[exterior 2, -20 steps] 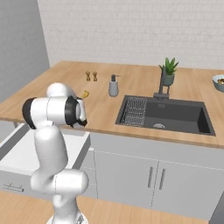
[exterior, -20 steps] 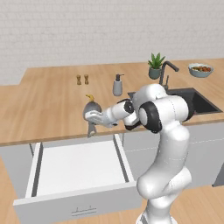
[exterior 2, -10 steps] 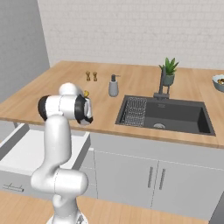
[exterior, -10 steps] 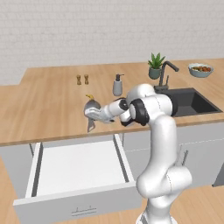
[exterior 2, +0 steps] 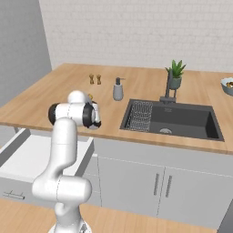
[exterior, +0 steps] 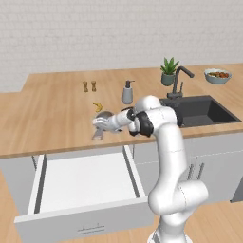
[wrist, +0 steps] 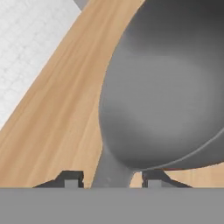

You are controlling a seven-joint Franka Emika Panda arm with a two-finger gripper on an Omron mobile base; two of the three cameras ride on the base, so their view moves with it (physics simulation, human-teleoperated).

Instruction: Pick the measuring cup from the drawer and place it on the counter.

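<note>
Measuring cup [exterior: 101, 121]: on the bench [exterior: 47, 118] near its front edge, above the open drawer [exterior: 85, 180].
Handling: we judge it rigid, light, slick metal; take the flat handle.
Gripper [exterior: 100, 124]: fingers apart astride the handle, seemingly not pinching.

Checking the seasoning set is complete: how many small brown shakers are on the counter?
2: the shakers stand side by side on the counter toward the back wall, left of the soap dispenser. None seems hidden.
</note>
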